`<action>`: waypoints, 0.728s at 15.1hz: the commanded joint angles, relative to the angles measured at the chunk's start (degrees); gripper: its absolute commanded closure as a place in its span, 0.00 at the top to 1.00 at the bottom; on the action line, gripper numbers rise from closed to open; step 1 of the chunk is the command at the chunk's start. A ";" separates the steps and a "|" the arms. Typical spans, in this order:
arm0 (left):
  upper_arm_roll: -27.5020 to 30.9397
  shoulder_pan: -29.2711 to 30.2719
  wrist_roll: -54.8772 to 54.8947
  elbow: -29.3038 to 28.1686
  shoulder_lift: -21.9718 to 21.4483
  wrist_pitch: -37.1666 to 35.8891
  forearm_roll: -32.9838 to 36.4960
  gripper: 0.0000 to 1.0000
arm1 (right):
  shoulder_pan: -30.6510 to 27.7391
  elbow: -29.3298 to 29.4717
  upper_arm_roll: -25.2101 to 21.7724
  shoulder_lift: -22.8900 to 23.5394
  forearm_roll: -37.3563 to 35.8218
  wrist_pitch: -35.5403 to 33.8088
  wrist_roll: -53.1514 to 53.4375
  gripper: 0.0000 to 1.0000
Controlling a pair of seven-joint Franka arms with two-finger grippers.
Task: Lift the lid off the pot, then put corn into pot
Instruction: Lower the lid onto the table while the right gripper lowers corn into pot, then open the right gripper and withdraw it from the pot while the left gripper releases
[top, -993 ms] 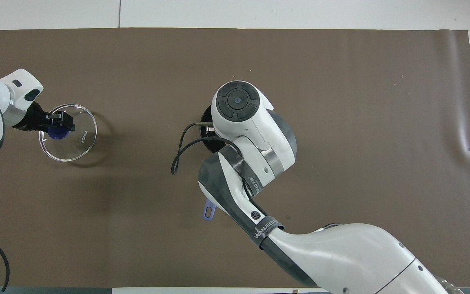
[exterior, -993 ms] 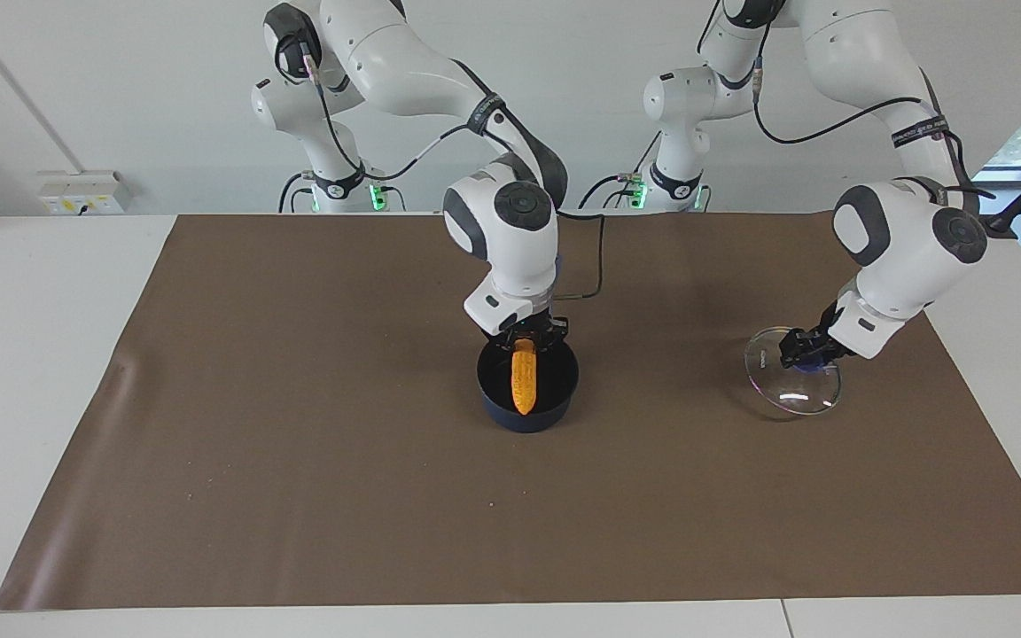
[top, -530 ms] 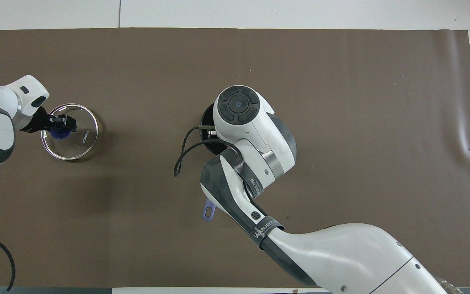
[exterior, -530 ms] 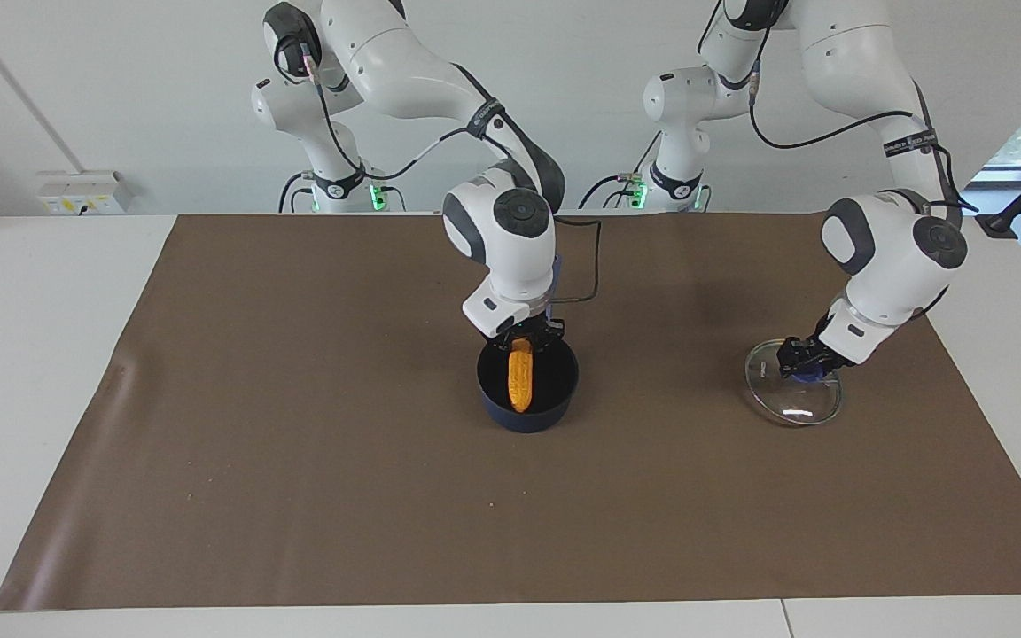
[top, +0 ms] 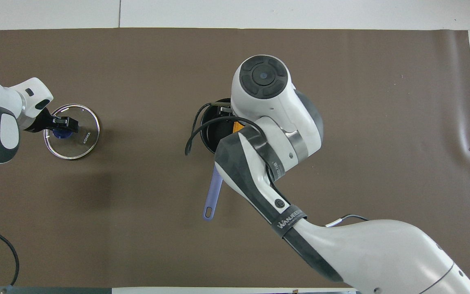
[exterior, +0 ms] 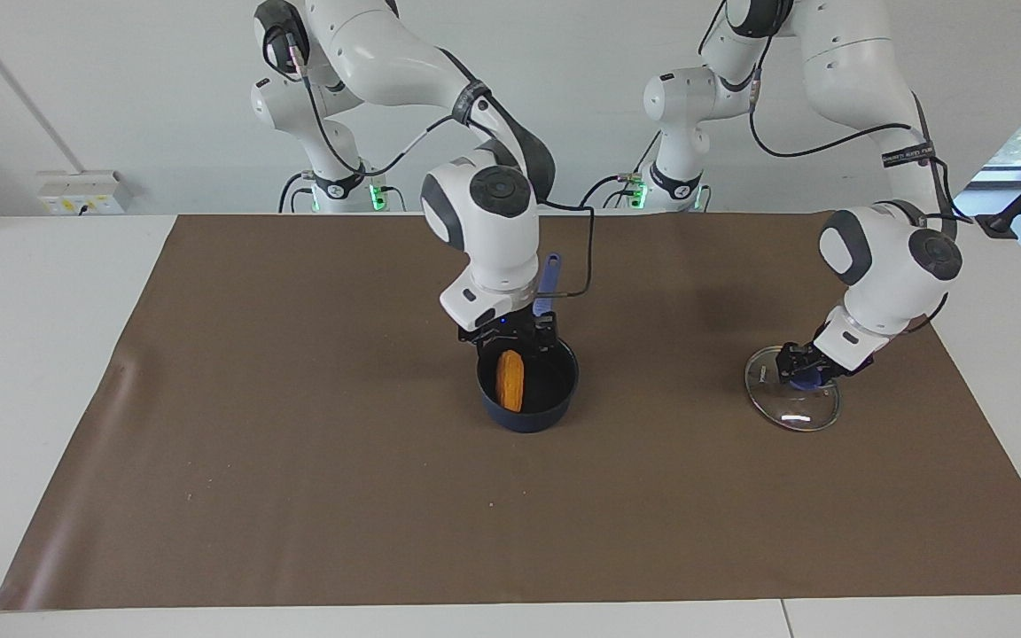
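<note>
The navy pot stands mid-mat, its light blue handle pointing toward the robots. It also shows in the overhead view. The orange-yellow corn lies inside the pot, toward the right arm's end of the table; a bit of it shows in the overhead view. My right gripper hangs open just above the pot's rim, clear of the corn. The glass lid lies flat on the mat toward the left arm's end. My left gripper is shut on its blue knob.
A brown mat covers most of the white table. The right arm's wrist and a black cable loop hide much of the pot from above. Wall sockets sit at the table's edge near the robots.
The right gripper opened and rose; the corn dropped from standing in its fingers to lying in the pot. The left gripper lowered the tilted lid flat onto the mat.
</note>
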 commanded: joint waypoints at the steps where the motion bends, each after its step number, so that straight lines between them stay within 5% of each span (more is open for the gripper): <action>1: -0.36 0.16 1.64 0.13 -0.27 1.16 1.07 1.00 | -8.31 0.60 0.78 -3.91 -0.45 -5.14 -11.93 1.00; 5: -0.71 -1.50 -0.89 4.16 -3.77 -4.78 0.98 1.00 | -15.71 0.86 0.43 -10.59 -0.63 -15.51 -22.31 1.00; 9: -0.80 -4.40 -10.38 19.97 -6.41 -29.28 1.07 1.00 | -21.24 -1.24 -0.80 -18.24 -0.72 -22.37 -27.16 1.00; 11: -0.88 -4.94 -10.75 19.48 -10.96 -33.10 1.07 1.00 | -22.75 -3.96 -0.97 -22.02 -0.89 -24.92 -29.27 1.00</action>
